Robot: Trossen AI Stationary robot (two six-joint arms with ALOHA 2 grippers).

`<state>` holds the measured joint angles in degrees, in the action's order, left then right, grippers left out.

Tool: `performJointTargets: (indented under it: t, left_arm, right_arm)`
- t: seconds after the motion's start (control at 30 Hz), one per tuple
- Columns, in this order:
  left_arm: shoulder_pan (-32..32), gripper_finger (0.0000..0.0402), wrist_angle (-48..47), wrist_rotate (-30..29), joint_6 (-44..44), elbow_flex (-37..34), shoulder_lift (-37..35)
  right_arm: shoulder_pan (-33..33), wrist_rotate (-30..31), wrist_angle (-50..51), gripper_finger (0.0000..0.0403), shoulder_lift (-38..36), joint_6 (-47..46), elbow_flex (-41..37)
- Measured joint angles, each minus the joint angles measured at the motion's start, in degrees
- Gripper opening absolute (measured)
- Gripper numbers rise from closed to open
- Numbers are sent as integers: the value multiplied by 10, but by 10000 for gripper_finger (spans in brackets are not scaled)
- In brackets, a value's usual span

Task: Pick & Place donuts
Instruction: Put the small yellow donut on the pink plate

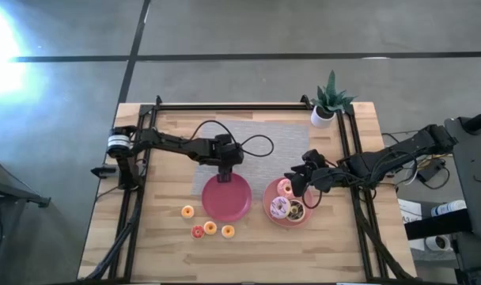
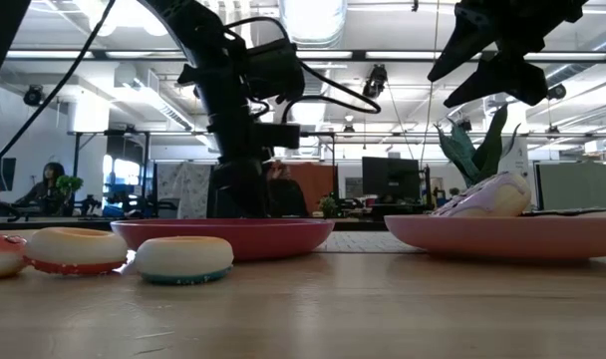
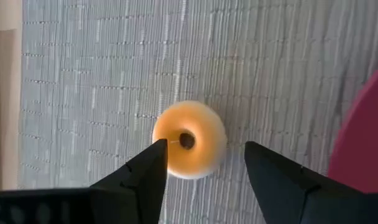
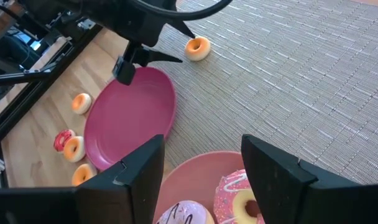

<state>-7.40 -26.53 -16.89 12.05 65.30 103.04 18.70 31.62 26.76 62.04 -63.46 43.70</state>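
Note:
A small orange donut (image 3: 189, 140) lies flat on the grey mat (image 3: 83, 93), just beyond the far rim of the dark pink plate (image 1: 226, 199). My left gripper (image 3: 206, 146) hangs open over it, one finger to either side, touching nothing; in the high view my left gripper (image 1: 224, 168) hides this donut. My right gripper (image 4: 204, 162) is open and empty above the lighter pink plate (image 1: 274, 215), which carries a pink-iced donut (image 4: 239, 199), a pale striped donut (image 4: 183, 214) and a brown-iced donut (image 1: 296, 211). Several tiny donuts (image 1: 210, 228) lie on the wood near the dark plate.
A potted plant (image 1: 326, 107) stands at the far right corner. Black frame rails (image 1: 225, 105) run along the far edge and both sides of the table. The grey mat (image 1: 264, 136) covers the far middle. In the low view a person (image 2: 49, 184) sits in the room behind.

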Motion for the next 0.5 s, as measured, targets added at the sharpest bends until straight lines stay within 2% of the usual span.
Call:
performJointTargets:
  t: [0.1,0.5]
  left_arm:
    - [0,178,10,18,-1,0,2]
    - [-8,138,26,11,1,1,33]
  right_arm:
    - [0,0,0,205,0,2,0]
    - [0,0,5,205,0,-4,-4]
